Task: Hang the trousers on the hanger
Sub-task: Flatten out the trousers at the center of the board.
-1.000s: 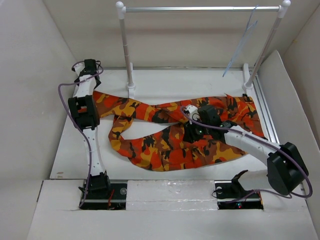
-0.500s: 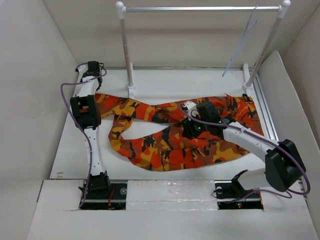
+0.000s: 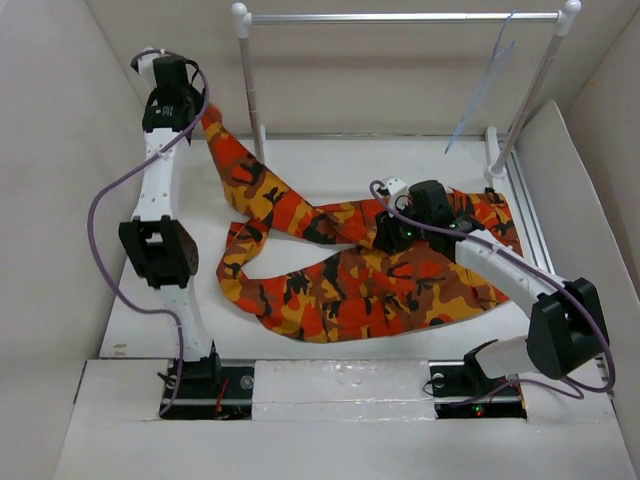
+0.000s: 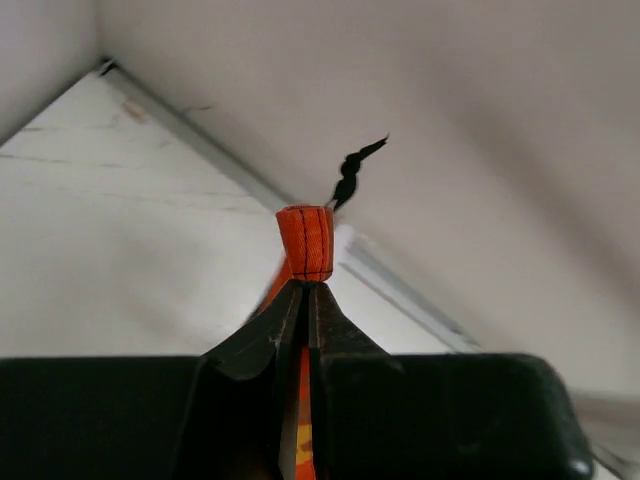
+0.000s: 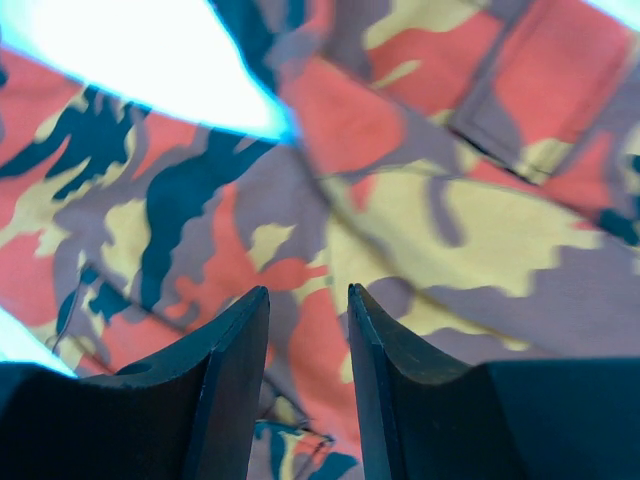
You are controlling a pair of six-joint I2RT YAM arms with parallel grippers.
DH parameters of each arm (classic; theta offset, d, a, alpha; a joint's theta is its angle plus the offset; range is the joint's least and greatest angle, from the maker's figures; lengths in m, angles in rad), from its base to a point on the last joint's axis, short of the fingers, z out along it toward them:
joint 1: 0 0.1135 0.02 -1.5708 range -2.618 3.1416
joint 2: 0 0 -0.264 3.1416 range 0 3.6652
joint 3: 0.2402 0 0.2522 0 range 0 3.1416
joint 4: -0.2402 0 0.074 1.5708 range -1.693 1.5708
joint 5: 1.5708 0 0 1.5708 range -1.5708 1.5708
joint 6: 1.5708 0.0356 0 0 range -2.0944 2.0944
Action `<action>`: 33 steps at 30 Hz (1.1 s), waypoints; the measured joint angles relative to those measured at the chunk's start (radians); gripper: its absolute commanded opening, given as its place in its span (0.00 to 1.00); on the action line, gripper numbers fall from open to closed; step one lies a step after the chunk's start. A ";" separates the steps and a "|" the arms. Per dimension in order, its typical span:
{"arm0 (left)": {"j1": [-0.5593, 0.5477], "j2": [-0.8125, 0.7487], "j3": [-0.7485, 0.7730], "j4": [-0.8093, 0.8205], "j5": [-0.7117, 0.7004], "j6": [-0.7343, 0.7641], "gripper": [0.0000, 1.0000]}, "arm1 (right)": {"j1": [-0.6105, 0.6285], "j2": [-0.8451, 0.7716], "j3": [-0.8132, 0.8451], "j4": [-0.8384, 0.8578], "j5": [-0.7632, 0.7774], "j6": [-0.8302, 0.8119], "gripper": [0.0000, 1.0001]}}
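The camouflage trousers lie spread across the middle of the table. One leg rises from the table to the back left, where my left gripper holds its end high up. In the left wrist view that gripper is shut on the trousers' orange hem, which sticks out past the tips. My right gripper hovers over the waist part. In its own view the right gripper is open with the trousers just below the tips. The pale blue hanger hangs from the crossbar at the back right.
A rack with white posts and a silver crossbar stands at the back of the table. The lifted leg passes close to its left post. White walls close in both sides, and a metal rail runs along the right edge.
My left gripper closed on the leg's end and lifted it from the table up toward the back left. The right gripper shifted slightly toward the back over the cloth.
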 measured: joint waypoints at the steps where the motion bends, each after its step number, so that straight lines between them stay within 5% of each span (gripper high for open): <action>1: -0.007 -0.049 -0.023 0.033 0.028 -0.017 0.00 | -0.016 0.000 0.007 0.000 0.000 0.000 0.43; 5: 0.030 -0.264 -0.174 0.122 0.105 -0.087 0.00 | -0.048 -0.001 0.014 -0.002 0.000 0.001 0.43; 10: 0.282 -0.433 -0.557 0.321 0.240 -0.195 0.00 | -0.053 -0.020 0.006 -0.018 -0.001 0.001 0.43; 13: 0.420 -0.357 -0.757 0.445 0.341 -0.244 0.00 | -0.066 -0.031 0.002 -0.031 0.000 0.001 0.43; 18: 0.489 -0.150 -0.980 0.563 0.457 -0.316 0.00 | -0.073 -0.034 -0.003 -0.050 0.009 0.004 0.44; 21: 0.486 -0.081 -1.009 0.543 0.506 -0.332 0.19 | -0.073 -0.042 -0.013 -0.067 0.016 0.009 0.44; 22: 0.483 -0.084 -1.004 0.539 0.506 -0.330 0.37 | -0.073 -0.047 -0.014 -0.072 0.017 0.012 0.44; 25: 0.468 -0.103 -0.975 0.506 0.500 -0.308 0.63 | -0.073 -0.067 -0.015 -0.080 0.025 0.019 0.45; 29: 0.445 -0.141 -0.909 0.405 0.439 -0.233 0.64 | -0.073 -0.094 -0.015 -0.082 0.040 0.027 0.46; 32: 0.400 -0.223 -0.884 0.335 0.329 -0.145 0.61 | -0.073 -0.105 -0.016 -0.085 0.045 0.028 0.20; 33: 0.371 -0.264 -0.884 0.314 0.273 -0.111 0.59 | -0.073 -0.109 -0.020 -0.084 0.043 0.037 0.02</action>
